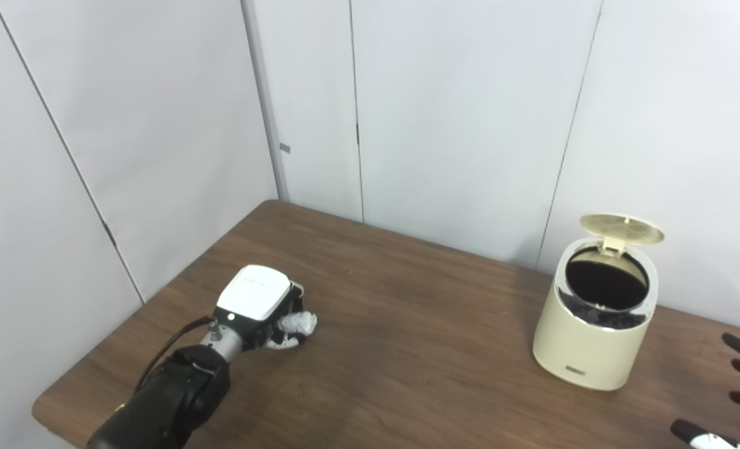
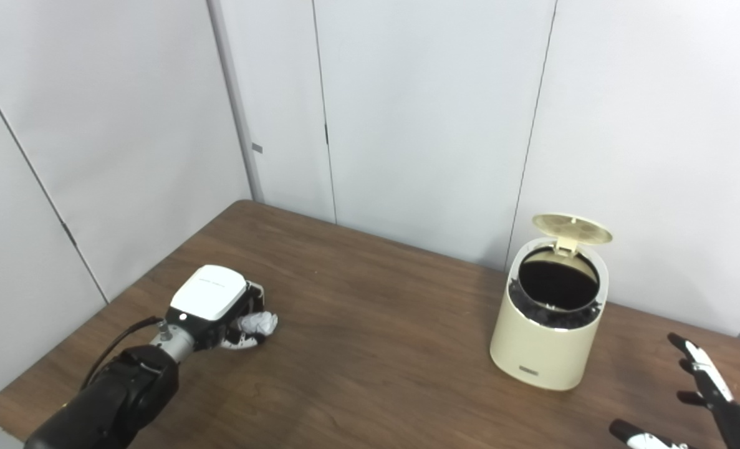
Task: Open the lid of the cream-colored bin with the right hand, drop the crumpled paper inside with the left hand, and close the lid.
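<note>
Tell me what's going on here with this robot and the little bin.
A humanoid robot is clearing up at a brown table. The cream-colored bin stands at the right with its lid already flipped up, so its dark inside is open. The left hand is down on the table, closing around the crumpled paper, which hasn't been lifted yet. The right hand waits open, near the bin, touching nothing.

The cream-colored bin [image 1: 594, 321] is standing upright at my right, its lid [image 1: 621, 229] hinged up, showing a dark inside. The white crumpled paper [image 1: 298, 323] is lying far left on the table.
</note>
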Controlling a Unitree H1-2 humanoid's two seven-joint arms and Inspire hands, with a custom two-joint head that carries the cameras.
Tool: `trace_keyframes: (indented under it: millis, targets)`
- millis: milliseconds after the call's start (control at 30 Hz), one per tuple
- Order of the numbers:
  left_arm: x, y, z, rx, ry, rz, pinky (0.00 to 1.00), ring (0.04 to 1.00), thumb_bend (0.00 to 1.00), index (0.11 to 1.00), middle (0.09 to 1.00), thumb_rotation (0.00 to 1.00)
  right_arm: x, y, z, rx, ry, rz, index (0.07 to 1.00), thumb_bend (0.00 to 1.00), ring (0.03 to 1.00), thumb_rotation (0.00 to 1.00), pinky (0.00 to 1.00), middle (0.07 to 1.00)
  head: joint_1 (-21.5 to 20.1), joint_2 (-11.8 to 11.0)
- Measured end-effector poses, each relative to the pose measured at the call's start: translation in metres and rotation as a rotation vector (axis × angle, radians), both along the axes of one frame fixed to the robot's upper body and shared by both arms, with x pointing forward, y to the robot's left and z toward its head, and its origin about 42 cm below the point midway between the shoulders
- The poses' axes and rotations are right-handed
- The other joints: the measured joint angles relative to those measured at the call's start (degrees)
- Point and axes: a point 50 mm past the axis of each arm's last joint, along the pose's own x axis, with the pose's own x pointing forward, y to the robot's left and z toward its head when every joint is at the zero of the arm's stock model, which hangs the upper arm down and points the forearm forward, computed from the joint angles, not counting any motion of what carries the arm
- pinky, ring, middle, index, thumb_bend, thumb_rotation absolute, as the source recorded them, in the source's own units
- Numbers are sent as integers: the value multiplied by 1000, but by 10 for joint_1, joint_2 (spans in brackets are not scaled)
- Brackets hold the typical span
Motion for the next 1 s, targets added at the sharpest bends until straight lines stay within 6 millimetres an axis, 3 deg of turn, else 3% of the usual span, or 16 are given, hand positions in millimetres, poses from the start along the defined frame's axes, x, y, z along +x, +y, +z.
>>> trace_keyframes:
  millis: [200, 400, 700, 867, 1000]
  targets:
    - [-5, -3, -5, -9, -85, -5, 379, 345, 528, 485, 471, 0, 0, 0, 0, -1, 0, -1, 935, 666, 917, 501, 753, 973, -4, 2]
    - [-11, -8, -5, -34, -142, -5, 437, 400, 528, 485, 472, 0, 0, 0, 0, -6, -1, -3, 946, 672, 943, 546, 806, 985, -13, 0]
    - [-12, -33, 14, -70, -349, -71, 447, 405, 527, 483, 472, 0, 0, -1, 0, -14, -1, -5, 943, 658, 945, 494, 828, 980, -38, -1]
    - [-9, -52, 22, -67, -438, -94, 447, 379, 527, 484, 472, 0, 0, -1, -1, -14, 1, -5, 931, 651, 934, 407, 810, 968, -57, -1]
    - [-4, -63, 31, -88, -505, -106, 489, 425, 527, 484, 473, 0, 0, 0, 0, -9, 6, -7, 914, 675, 892, 350, 751, 957, -87, -3]
